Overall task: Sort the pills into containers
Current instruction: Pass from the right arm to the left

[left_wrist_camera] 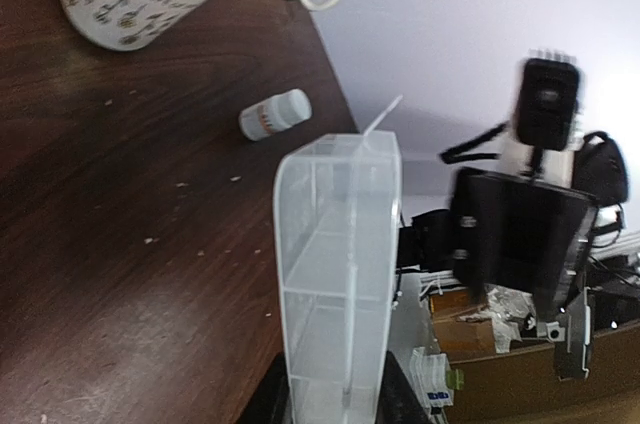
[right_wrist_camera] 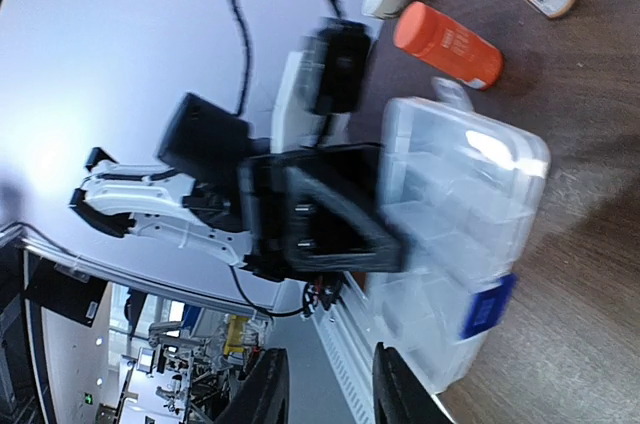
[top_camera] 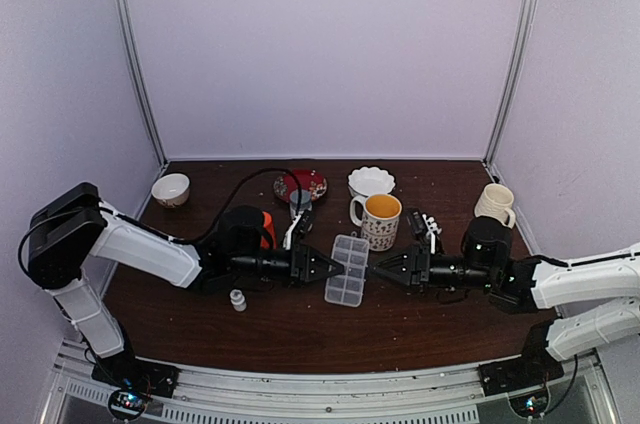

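Am clamping left pincer point(top_camera: 332, 267) on left edge of pill box point(top_camera: 347, 270), holding it up above middle of table point(top_camera: 280, 334). Am holding right pincer point(top_camera: 376, 268) apart, empty, just beside box's right edge, probably lining up to help open it. Pale specks point(left_wrist_camera: 150, 240) lying near box, maybe pills.

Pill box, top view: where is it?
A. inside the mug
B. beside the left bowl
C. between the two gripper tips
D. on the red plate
C: the pill box is held above mid-table, with the left gripper at its left edge and the right gripper at its right edge.
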Robot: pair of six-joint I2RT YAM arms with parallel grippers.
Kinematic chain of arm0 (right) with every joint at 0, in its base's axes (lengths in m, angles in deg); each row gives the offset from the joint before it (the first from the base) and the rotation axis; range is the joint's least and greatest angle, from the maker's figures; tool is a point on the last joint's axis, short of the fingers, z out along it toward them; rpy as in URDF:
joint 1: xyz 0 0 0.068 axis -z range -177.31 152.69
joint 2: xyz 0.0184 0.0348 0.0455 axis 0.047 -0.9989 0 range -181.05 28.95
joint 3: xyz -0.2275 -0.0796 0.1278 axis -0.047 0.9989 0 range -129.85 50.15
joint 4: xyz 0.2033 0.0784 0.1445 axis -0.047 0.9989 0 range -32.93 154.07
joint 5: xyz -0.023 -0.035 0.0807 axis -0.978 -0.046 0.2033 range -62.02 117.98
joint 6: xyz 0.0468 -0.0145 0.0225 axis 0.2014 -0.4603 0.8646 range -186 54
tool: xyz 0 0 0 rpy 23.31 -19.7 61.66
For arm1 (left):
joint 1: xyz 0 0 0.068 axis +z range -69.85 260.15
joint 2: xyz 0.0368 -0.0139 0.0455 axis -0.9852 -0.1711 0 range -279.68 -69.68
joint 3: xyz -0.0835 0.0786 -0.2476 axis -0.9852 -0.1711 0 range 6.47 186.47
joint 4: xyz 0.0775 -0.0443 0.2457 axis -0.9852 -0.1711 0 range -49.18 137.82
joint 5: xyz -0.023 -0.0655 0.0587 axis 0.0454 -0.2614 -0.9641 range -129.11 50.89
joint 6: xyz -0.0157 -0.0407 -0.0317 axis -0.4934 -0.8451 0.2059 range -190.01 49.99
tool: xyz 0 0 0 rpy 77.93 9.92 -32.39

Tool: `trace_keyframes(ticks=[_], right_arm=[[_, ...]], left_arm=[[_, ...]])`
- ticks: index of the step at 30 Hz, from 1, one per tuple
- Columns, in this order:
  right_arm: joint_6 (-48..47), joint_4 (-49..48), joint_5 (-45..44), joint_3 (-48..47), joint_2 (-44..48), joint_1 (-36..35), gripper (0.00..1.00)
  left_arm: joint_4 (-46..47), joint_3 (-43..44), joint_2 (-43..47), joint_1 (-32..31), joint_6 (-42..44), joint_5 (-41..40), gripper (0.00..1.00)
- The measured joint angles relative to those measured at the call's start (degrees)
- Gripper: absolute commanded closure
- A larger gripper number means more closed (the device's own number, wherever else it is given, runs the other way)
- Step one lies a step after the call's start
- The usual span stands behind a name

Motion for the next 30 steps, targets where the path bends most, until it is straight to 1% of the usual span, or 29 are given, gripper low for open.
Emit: trace_keyframes(ticks=[3, 6, 7, 10, 14, 20, 24, 30], right_arm=[[-0.3, -2.1, 0.5, -0.1, 3.0, -0.1, 0.67], [-1.0, -2.4, 0.4, -0.1, 4.0, -0.1, 0.54], [-1.3, -2.1, 0.3, -0.1, 4.1, -0.1, 0.49], [-2.3, -0.2, -0.4, -0.2, 4.4, -0.1, 0.41], [-3.8, 2.7, -1.9, -0.2, 5.4, -0.1, 0.39], [-4.8, 4.8, -2.5, -0.9, 5.9, 0.0, 0.40], [-5.0, 4.9, -2.5, -2.2, 5.8, 0.0, 0.41], [-5.2, 5.1, -1.9, -4.8, 5.2, 0.0, 0.41]], left_arm=[[-4.3, -0.6, -0.5, 0.7, 0.1, -1.9, 0.92], [-4.5, -1.3, -0.7, 0.8, -0.7, -2.0, 0.92], [-3.9, -1.5, -0.7, 0.8, -1.3, -1.9, 0.92], [-0.2, -2.3, -0.7, 0.8, -3.7, -1.1, 0.92], [6.5, -3.0, -0.8, 0.8, -7.4, 0.3, 0.92], [17.7, -3.3, -2.1, 0.8, -13.3, 2.6, 0.92], [25.2, -3.3, -4.2, 0.8, -17.3, 4.1, 0.95], [30.6, -3.3, -5.6, 0.8, -20.5, 5.2, 0.95]])
